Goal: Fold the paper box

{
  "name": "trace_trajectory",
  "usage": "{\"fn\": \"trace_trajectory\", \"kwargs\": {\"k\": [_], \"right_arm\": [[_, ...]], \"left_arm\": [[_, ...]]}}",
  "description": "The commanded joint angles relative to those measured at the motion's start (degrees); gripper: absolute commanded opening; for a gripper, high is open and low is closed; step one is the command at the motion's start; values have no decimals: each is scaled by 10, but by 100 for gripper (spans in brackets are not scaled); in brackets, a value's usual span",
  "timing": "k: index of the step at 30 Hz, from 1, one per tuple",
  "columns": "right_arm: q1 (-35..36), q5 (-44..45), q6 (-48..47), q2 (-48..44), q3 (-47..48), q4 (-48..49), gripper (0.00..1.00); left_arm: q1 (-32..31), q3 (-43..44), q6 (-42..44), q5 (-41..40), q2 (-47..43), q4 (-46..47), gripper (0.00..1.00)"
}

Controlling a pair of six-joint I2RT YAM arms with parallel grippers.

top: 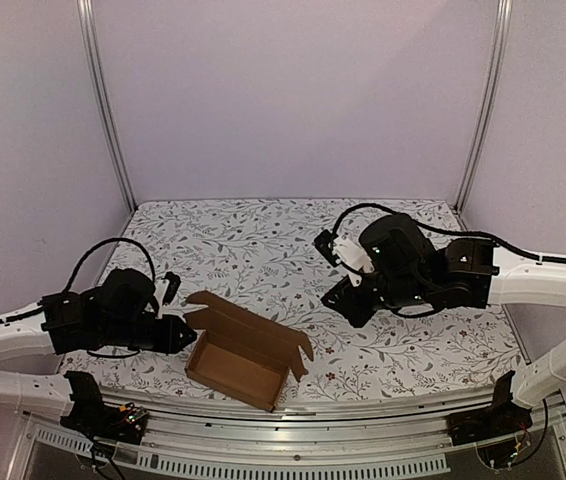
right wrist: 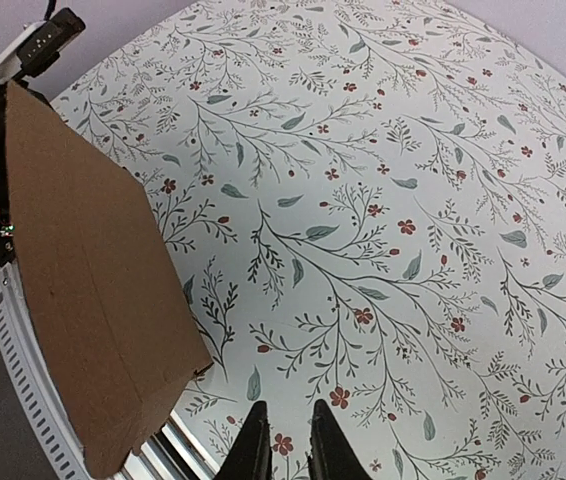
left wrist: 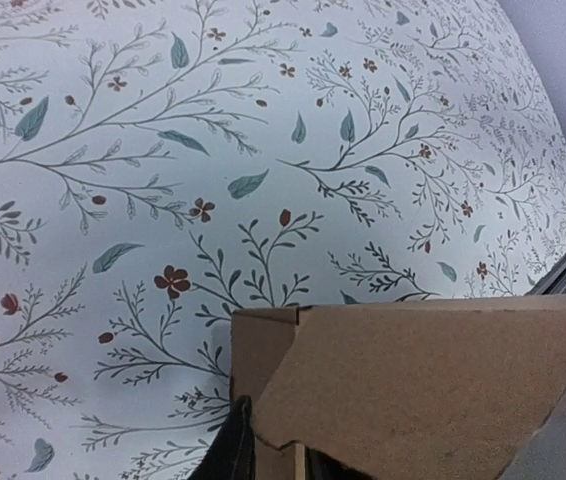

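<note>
Left hand [top: 177, 326] is at the left flap of the paper box [top: 243, 362], touching it. In the wrist view one dark finger [left wrist: 231, 447] sits against the flap edge, but I can't tell if it's actually clamped. The box is partly formed: an open tray with flaps up, near the front edge of the floral tabletop [top: 263, 235], left of centre. Right hand [right wrist: 288, 440] has its fingers almost together with only a narrow gap and nothing between them. It's over bare tabletop, apart from the box.
</note>
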Motion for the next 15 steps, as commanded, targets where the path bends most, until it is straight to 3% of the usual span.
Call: {"fn": "trace_trajectory", "kwargs": {"k": [1, 15], "right_arm": [[0, 4, -11, -14, 9, 0, 15], [0, -43, -37, -70, -24, -2, 38]], "left_arm": [[-7, -24, -29, 5, 33, 18, 16], [-48, -27, -55, -30, 80, 40, 14]]}}
